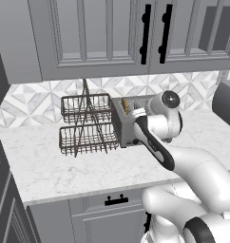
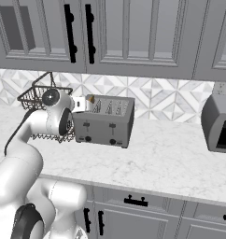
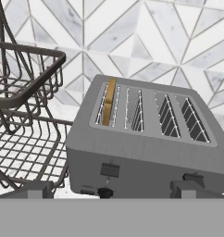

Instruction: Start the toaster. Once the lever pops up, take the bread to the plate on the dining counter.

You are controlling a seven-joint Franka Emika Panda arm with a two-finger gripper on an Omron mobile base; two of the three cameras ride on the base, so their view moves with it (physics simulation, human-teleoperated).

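One toaster (image 3: 146, 139) is seen just in front of the gripper (image 3: 107, 190) and a little below it. It is a grey metal box with four slots on top. One slice of bread (image 3: 108, 101) is stood up in the slot farthest to the left in the hand view, with its brown edge poking out. The other three slots are seen dark and bare. Two black levers are counted on the toaster's front, one between the finger tips and one ahead of the right finger tip, and one small round knob is seen between the finger tips, low on the front.

The gripper is held wide apart, and nothing is gripped in it. The two finger tips are kept close to the toaster's front, but it cannot be told if it is touched.

One wire basket rack (image 3: 26, 106) with two tiers is set to the left of the gripper, just beside the toaster. All of these are stood on one marble worktop (image 1: 64, 166), below the gripper. One dark grey box (image 2: 218, 122) is placed far off to the gripper's right. In the left base view the toaster (image 1: 122, 124) is partly hidden by the arm.
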